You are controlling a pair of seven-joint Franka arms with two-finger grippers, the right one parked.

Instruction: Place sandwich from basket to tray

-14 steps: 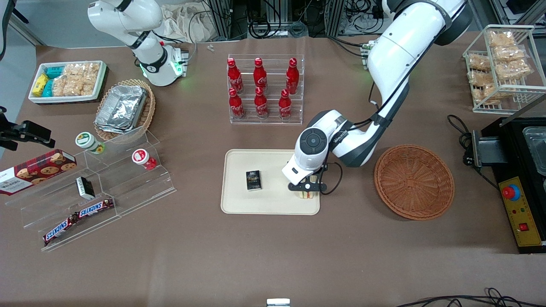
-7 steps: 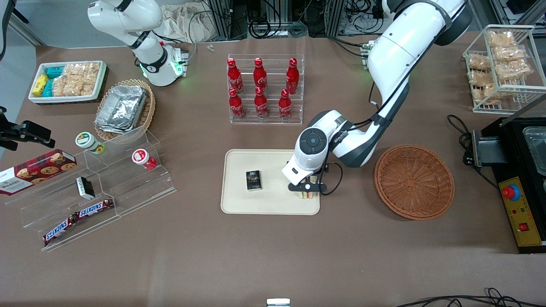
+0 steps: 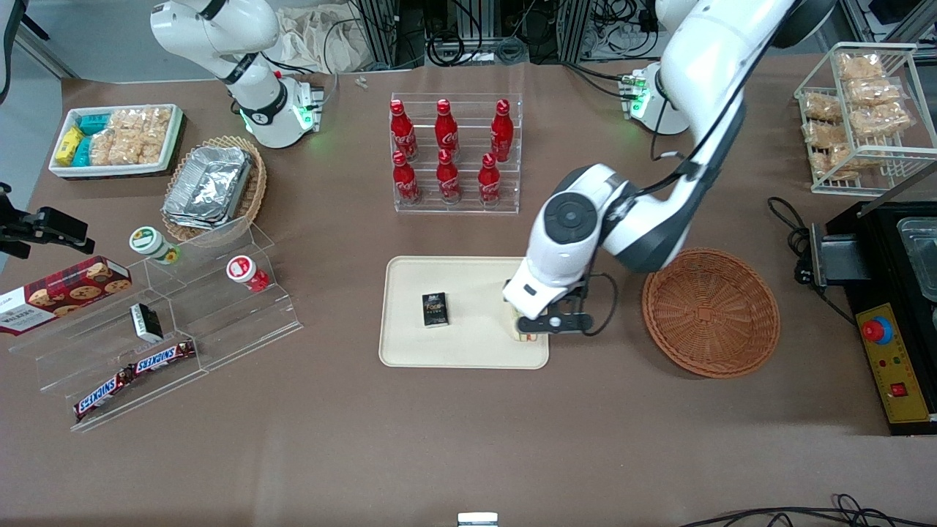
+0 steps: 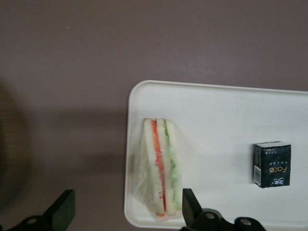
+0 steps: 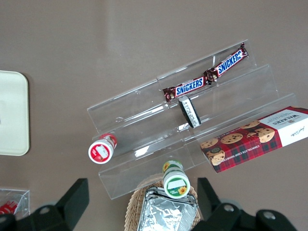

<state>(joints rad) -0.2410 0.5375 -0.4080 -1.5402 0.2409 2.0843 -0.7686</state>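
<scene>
The sandwich (image 3: 520,331) (image 4: 161,168), a wrapped wedge with red and green filling, lies on the cream tray (image 3: 454,353) (image 4: 216,108), at the tray's end nearest the reddish-brown basket (image 3: 710,311). The basket holds nothing. My gripper (image 3: 547,323) (image 4: 126,211) hangs above the sandwich, open. Its black fingers (image 4: 190,207) stand wide apart, one on each side of the wedge, and touch nothing. In the front view the gripper body hides part of the sandwich.
A small black box (image 3: 434,309) (image 4: 272,164) lies on the tray. A clear rack of red bottles (image 3: 454,154) stands farther from the front camera. Clear stepped shelves with snacks (image 3: 168,322) sit toward the parked arm's end. A black machine (image 3: 900,293) sits beside the basket.
The working arm has risen and shifted slightly toward the basket, lifting the gripper off the sandwich. The sandwich stays on the tray.
</scene>
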